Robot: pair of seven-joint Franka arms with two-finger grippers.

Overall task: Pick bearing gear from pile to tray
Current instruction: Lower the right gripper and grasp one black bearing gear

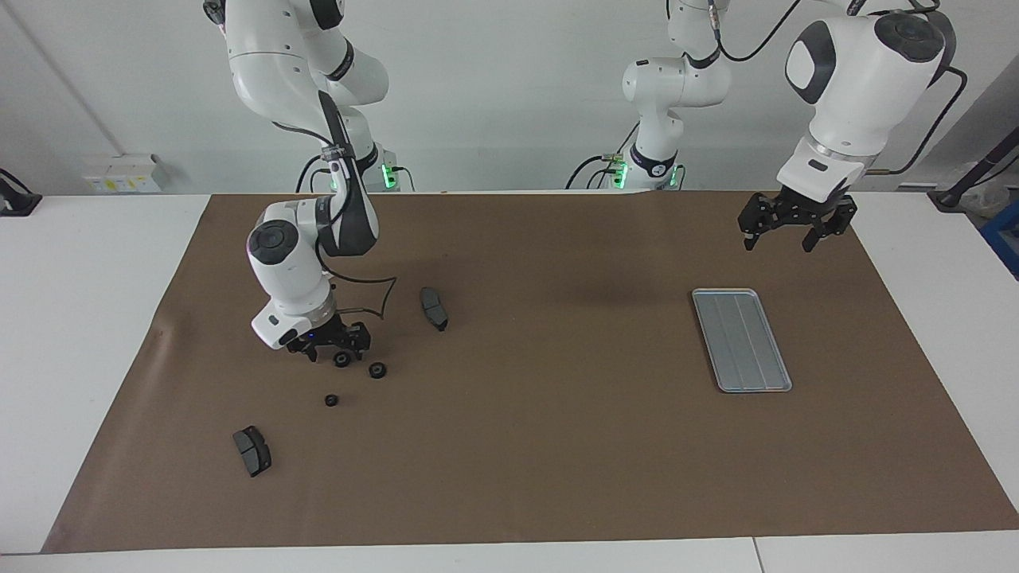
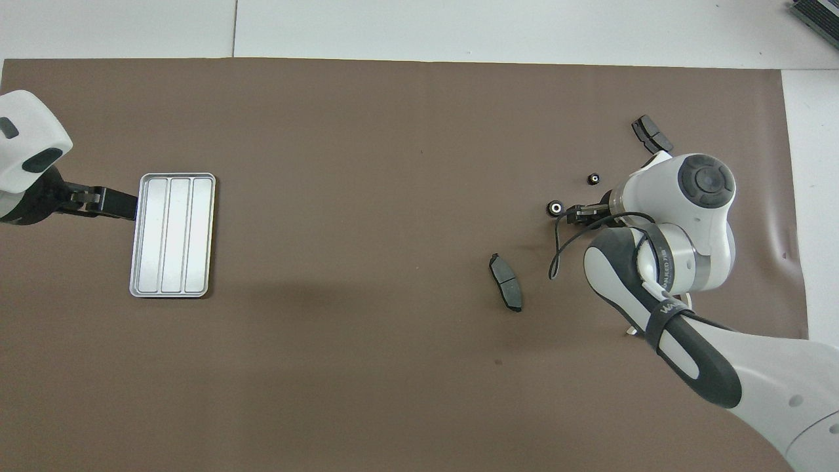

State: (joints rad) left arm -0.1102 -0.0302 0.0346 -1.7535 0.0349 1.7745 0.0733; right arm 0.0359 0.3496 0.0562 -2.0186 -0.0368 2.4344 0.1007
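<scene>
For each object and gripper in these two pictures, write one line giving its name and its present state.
Tray: empty, flat on the mat.
Gears: three, loose on the mat, none in the tray.
Pads: two, lying on the mat, untouched.
Right gripper: low over the gear nearest the robots.
Left gripper: raised beside the tray, fingers open, empty, waiting.

My brown mat covers a white table; a plain pale wall stands past it
</scene>
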